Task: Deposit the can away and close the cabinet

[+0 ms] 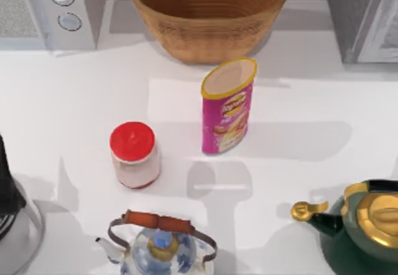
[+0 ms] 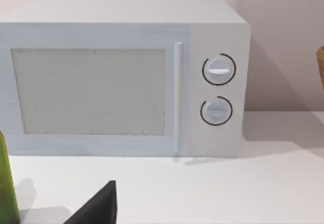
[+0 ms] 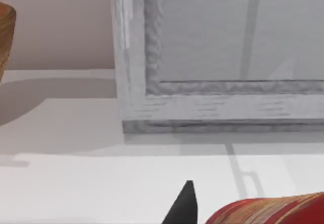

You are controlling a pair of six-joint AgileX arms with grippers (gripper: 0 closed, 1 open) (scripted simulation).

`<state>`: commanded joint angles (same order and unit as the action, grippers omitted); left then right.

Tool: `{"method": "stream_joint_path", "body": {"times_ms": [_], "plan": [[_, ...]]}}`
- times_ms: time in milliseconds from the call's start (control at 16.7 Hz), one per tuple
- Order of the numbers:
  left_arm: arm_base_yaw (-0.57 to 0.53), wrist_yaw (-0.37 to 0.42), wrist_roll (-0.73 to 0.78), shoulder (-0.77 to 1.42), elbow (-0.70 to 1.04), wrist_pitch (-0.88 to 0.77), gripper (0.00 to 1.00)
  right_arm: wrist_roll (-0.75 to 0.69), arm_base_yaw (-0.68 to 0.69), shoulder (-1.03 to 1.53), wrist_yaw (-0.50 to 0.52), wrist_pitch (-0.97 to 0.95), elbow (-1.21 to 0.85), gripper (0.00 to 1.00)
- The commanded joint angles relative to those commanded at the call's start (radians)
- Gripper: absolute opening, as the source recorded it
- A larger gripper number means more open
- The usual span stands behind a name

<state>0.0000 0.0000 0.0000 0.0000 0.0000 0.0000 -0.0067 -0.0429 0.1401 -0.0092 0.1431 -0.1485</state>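
blue and white teapot [image 1: 160,247] closest, at the near edge of the table [image 1: 74,101], with a green kettle [image 1: 364,225] off to its right. behind them a red-lid jar [image 1: 134,157] and, near its right side but not touching, the can [image 1: 228,107]: pink, tall, standing up in the middle of the table, held by nothing. basket [image 1: 208,13] just behind the can, microwave [image 1: 50,7] at the far left, cabinet [image 1: 364,17] at the far right.

left gripper [image 2: 98,206] down low, facing the microwave. right gripper [image 3: 185,203] down low too, facing the cabinet. no telling if either is released or clenched.

most likely step now: reach for the can. best done with the right arm, on the cabinet's side. come in from the side and grab the middle of the can, not the top rim. keep away from the jar and the kettle's gold spout. squeeze softly; a tall can, easy to knock over. lift straight up before swinging to the cabinet. hard to tell if the cabinet door is open, so check that first.
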Motion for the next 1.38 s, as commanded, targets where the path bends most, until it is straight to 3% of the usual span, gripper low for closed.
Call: {"method": "stream_joint_path", "body": {"times_ms": [300, 780, 1020, 1380], "plan": [[0.0, 0.0, 0.0, 0.0, 0.0, 0.0, 1.0, 0.007, 0.043, -0.14, 0.009, -0.143, 0.148, 0.0], [0.0, 0.0, 0.0, 0.0, 0.0, 0.0, 1.0, 0.042, 0.06, -0.105, 0.001, -0.117, 0.088, 0.0], [0.0, 0.0, 0.0, 0.0, 0.0, 0.0, 1.0, 0.136, 0.132, 0.004, -0.024, -0.042, -0.139, 0.0], [0.0, 0.0, 0.0, 0.0, 0.0, 0.0, 1.0, 0.258, 0.252, 0.285, -0.039, 0.1, -0.7, 0.0]]}}
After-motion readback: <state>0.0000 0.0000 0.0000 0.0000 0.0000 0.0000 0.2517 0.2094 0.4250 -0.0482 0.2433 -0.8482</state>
